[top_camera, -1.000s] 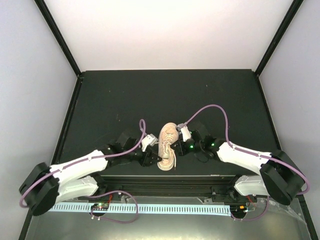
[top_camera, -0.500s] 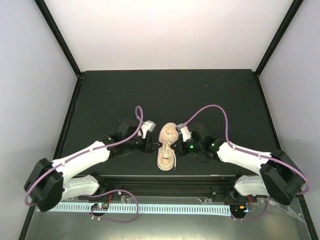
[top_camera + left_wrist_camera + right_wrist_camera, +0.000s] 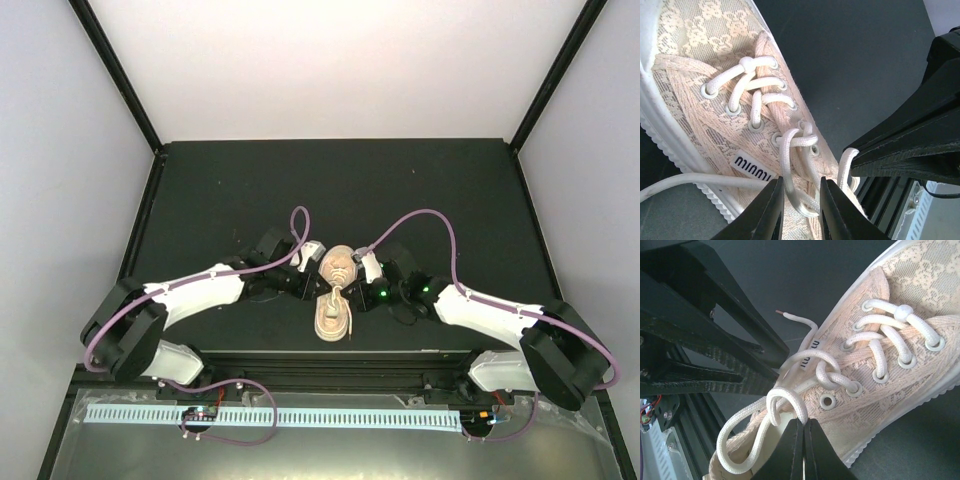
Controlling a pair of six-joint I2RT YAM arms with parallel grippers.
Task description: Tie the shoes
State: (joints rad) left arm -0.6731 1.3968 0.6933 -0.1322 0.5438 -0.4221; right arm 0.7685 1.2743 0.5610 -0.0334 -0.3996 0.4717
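The shoe (image 3: 333,312) is a beige lace-patterned sneaker lying near the table's front edge, toe pointing away. My left gripper (image 3: 320,276) reaches over its left side. In the left wrist view the left gripper (image 3: 799,195) has its jaws a little apart, with a loop of white lace (image 3: 786,165) running between them over the shoe (image 3: 695,95). My right gripper (image 3: 352,290) comes in from the right side. In the right wrist view the right gripper (image 3: 804,421) is shut on a curl of lace (image 3: 785,399) above the shoe (image 3: 900,390). A first crossing of the laces sits at the top eyelets.
A black rail (image 3: 330,356) runs along the table's near edge just below the heel. A pale cable tray (image 3: 280,415) lies in front of it. Purple cables arc above both wrists. A loose lace end (image 3: 795,317) trails beside the shoe.
My left arm swung from beside the heel up to the top eyelets, and its jaws widened and then narrowed around a lace loop. The shoe did not move. The right gripper stayed put.
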